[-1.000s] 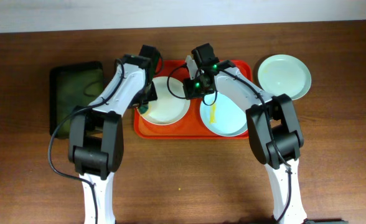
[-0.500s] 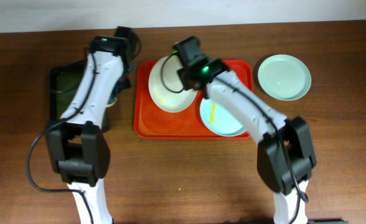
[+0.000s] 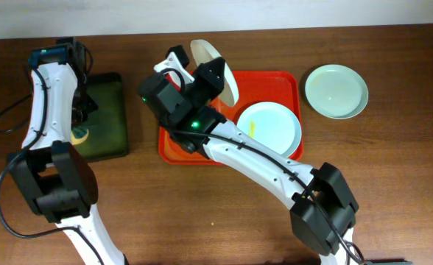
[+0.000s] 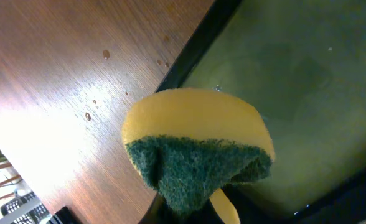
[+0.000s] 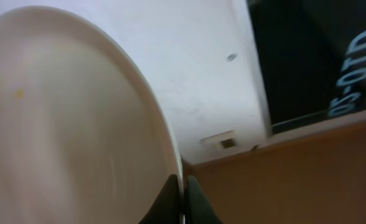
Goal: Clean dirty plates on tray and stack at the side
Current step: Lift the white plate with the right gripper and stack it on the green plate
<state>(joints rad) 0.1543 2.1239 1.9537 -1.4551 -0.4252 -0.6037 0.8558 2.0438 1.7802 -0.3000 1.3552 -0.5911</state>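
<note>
3 plates are showing: the cream-white plate [image 3: 209, 51] is hanging steeply tilted over the tray's [image 3: 279, 82] far-left corner, the right gripper [image 5: 183, 193] pinching its rim; 1 yellow-smeared mint plate [image 3: 269, 129] is lying in the tray's right half, and 1 clean mint plate [image 3: 336, 90] is sitting just off its right end. Well left of the tray, the left gripper [image 4: 186, 208] is squeezing a folded sponge [image 4: 195, 149] over the dark green tray [image 3: 106, 110]. Looking stiff, glossy and breakable, the cream-white plate is probably needing a deep rim grip, a shallow pinch risking slippage.

dark green tray [image 3: 110, 110]: left on wooden table [image 3: 202, 221] | sponge [image 4: 195, 143]: yellow/green, over tray edge | droplets [image 4: 106, 55]: perhaps water
</note>
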